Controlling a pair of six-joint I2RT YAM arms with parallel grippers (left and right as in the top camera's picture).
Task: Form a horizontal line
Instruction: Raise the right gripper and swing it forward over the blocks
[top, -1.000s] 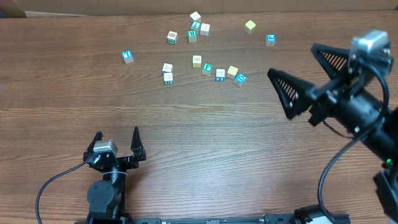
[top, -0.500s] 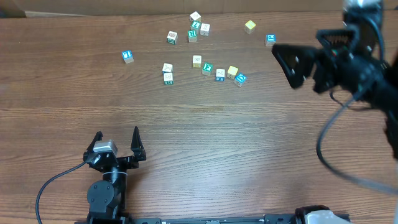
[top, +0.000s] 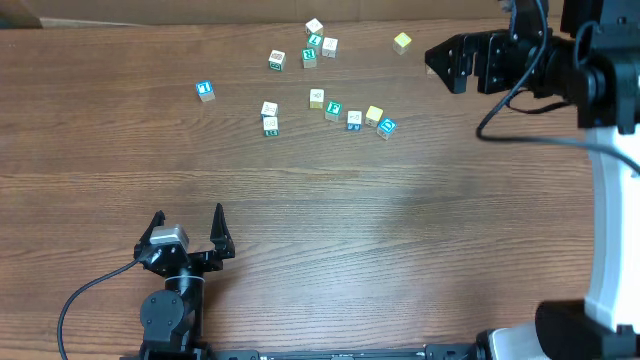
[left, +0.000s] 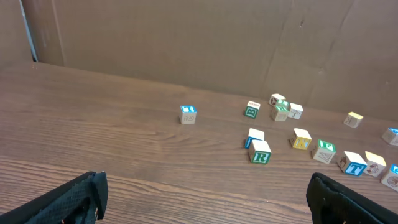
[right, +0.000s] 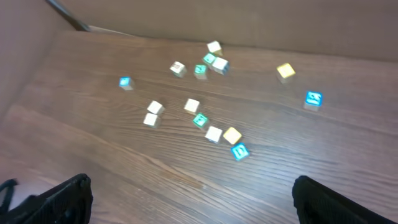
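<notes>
Several small toy cubes lie loose on the wooden table; no horizontal line of touching cubes is in view. A loose slanting string runs from a cream cube past a teal-green cube to a blue cube. A cluster sits at the far edge, where a yellow cube lies alone. My left gripper is open and empty at the near left. My right gripper hangs open and empty high over the far right, above a blue cube.
A lone blue cube lies at the far left. Two cream cubes sit one behind the other left of the string. A brown cardboard wall backs the table's far edge.
My right arm has swung down and toward the far right edge, and its gripper now covers the blue cube there in the overhead view. The left arm and the cubes have not moved.
</notes>
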